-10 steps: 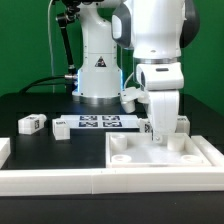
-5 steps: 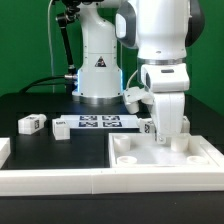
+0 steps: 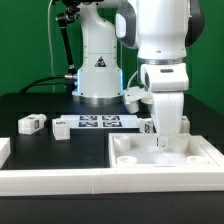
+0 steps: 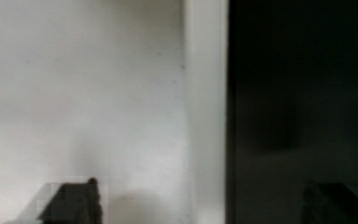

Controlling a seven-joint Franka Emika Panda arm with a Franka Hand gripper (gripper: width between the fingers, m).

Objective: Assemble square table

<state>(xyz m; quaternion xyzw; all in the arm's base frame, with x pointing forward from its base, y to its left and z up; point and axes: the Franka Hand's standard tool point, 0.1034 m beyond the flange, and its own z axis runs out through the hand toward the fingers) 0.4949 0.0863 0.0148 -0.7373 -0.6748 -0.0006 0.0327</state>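
Risks first: the gripper [image 3: 163, 138] hangs low over the far rim of the tabletop [image 3: 150, 162], and the wrist view shows that rim running between the two fingers [image 4: 69, 203]; a straight drop from here could land a fingertip on the raised edge and tip or shove the slab; a sideways drift could do the same by dragging a pad along the rim.

Second risk: one leg [image 3: 148, 127] lies just beside the hand, on the exterior view's left of it; a careless swing or lift-off on that side could knock it over or skate it across the black bench [image 3: 30, 100].

Third: two more legs [image 3: 32, 123] [image 3: 60, 127] sit well apart from the slab, past the marker board [image 3: 100, 122]; the reach across passes over that board, so a low carry could clip it.

Tabletop position: exterior view's right, tucked against the rail walls [image 3: 60, 182] at the front; corner recesses face up, none filled as far as I can see.

Arm pose: forearm and wrist come straight down, hand vertical, fingertips pointing at the slab; whether they touch it is possibly hidden by the hand itself.

Hand state: fingers spread wide, nothing pinched between them.
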